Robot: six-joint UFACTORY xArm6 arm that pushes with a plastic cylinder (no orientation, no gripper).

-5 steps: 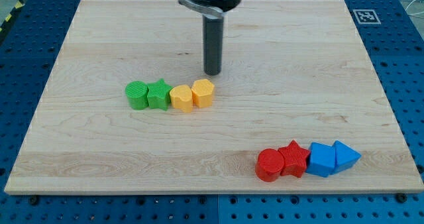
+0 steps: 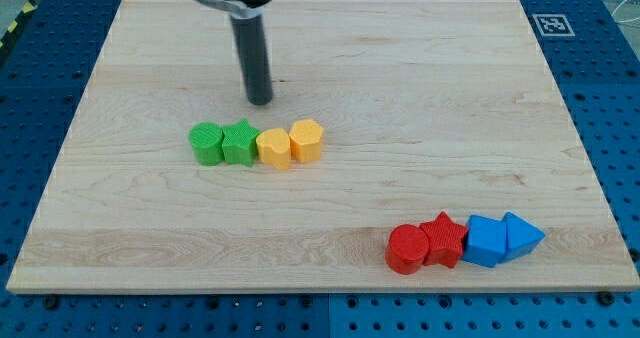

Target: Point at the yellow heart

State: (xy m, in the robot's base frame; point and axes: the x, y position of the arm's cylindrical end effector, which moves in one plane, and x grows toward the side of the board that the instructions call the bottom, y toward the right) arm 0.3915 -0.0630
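- My tip (image 2: pixel 259 101) rests on the desk (image 2: pixel 420 108) in the upper-left part of the view; the rod rises from it toward the view's top edge.
- There is no hand on this arm, only the bare rod, so nothing is held.
- The tip stands apart from every block, just above the nearer row in the view, roughly over the gap between the green star (image 2: pixel 239 142) and the yellow heart (image 2: pixel 274 148).
- The yellow heart lies below and slightly to the view's right of the tip, near it but not touching; it is the third block in its row counting from the view's left.
- That row runs left to right: a green cylinder (image 2: pixel 207 143), the green star, the yellow heart, then a yellow-orange hexagonal block (image 2: pixel 307 139), each touching its neighbour.
- Well apart, near the view's bottom right, a second row sits close to the desk's lower edge: a red cylinder (image 2: pixel 408 249), a red star (image 2: pixel 443 239), a blue cube-like block (image 2: pixel 486 240) and a blue triangular block (image 2: pixel 522 235), packed side by side.
- A small black-and-white marker (image 2: pixel 551 24) is fixed at the desk's top right corner.
- A blue perforated surface (image 2: pixel 40 88) surrounds the desk.
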